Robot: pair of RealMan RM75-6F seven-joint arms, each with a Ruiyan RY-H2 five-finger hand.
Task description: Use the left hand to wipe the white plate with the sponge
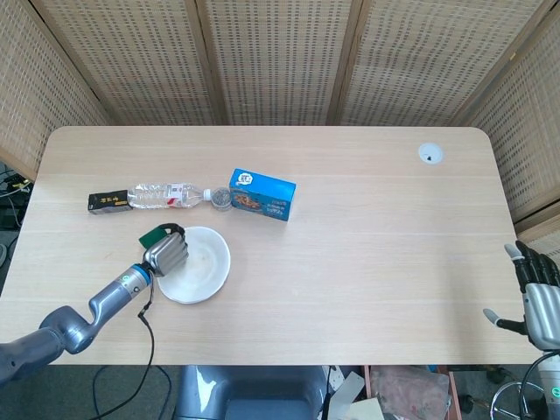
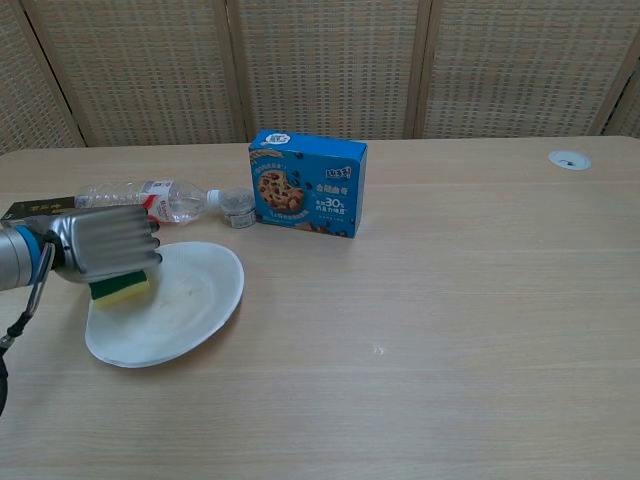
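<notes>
Head view: the left arm (image 1: pixel 83 311) reaches in from the tabletop's front-left corner, forearm angled toward the white plate (image 1: pixel 203 267). The left hand (image 1: pixel 165 254) lies over the plate's left rim, fingers curled around the sponge (image 1: pixel 156 234), whose green face shows beyond the knuckles. The plate sits in the left half of the tabletop (image 1: pixel 367 236), nearer the front edge. Behind it lie a black box (image 1: pixel 108 202), a plastic bottle (image 1: pixel 168 195) on its side and a blue cookie box (image 1: pixel 262 194). The right hand (image 1: pixel 539 297) hangs off the front-right corner, fingers spread, holding nothing.

Chest view: the left hand (image 2: pixel 104 243), knuckles facing the camera, grips the sponge (image 2: pixel 120 289) and presses its yellow underside onto the left part of the white plate (image 2: pixel 190 305). The cookie box (image 2: pixel 307 182) stands upright behind.
</notes>
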